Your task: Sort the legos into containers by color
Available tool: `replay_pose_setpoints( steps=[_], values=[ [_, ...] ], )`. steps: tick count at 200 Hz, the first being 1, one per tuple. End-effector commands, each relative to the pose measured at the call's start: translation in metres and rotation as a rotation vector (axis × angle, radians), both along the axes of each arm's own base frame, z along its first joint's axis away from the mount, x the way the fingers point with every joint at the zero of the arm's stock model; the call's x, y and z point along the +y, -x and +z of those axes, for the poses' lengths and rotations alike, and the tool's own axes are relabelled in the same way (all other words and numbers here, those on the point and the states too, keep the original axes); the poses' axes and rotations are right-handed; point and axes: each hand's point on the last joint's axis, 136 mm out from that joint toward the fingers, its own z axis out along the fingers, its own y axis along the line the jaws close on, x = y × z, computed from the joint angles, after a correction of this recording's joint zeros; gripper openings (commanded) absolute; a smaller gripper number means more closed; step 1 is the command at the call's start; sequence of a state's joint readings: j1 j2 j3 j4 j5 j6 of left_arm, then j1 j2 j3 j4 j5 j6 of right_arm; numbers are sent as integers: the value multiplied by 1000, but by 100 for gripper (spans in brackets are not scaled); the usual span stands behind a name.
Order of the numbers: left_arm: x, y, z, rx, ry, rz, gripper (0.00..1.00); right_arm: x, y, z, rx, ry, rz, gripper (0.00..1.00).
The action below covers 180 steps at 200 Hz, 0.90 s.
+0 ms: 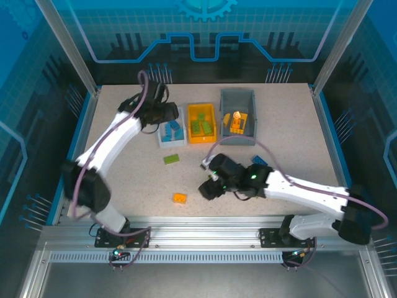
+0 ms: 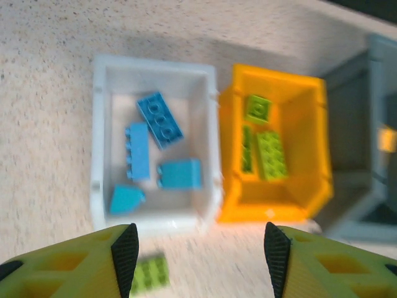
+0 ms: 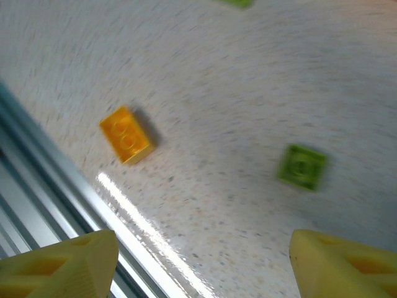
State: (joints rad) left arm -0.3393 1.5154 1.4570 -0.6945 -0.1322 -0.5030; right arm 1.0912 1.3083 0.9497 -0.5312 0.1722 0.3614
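The left jaws hang spread and empty above the white bin (image 2: 155,65), where four blue bricks (image 2: 160,118) lie. Green bricks (image 2: 271,154) sit in the orange bin (image 2: 315,155), and orange bricks (image 1: 237,122) in the grey bin (image 1: 237,93). The right jaws, spread and empty too, move well above the desk (image 3: 248,81) between a loose orange brick (image 3: 127,133) and a loose green brick (image 3: 302,166). This looks like the start of a fresh pick. The next move calls for centring on one brick, lowering, closing on it, and carrying it to its matching bin.
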Motion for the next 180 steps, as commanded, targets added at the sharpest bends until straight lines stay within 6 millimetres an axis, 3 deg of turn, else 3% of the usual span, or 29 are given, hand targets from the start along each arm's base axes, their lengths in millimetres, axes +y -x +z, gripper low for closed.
replay_pose_setpoints(
  steps=[1,21,47,77,111,147,180],
  values=[
    [0,66,2,49,144,4,61,40,15,-18,-55,61,238,76],
    [12,133,-5,98,240,14,62,59,22,-47,-55,149,330,78],
    [22,204,-23,196,318,16,63,77,17,-70,-51,208,384,82],
    [37,259,-32,243,348,33,63,94,10,-85,-28,227,407,83],
    [44,276,-30,221,374,46,63,105,-1,-101,-2,245,381,76],
    [42,272,-36,213,394,58,62,108,-8,-117,18,287,360,61],
    [37,267,-34,193,414,36,62,106,-12,-115,11,277,323,40]
  ],
)
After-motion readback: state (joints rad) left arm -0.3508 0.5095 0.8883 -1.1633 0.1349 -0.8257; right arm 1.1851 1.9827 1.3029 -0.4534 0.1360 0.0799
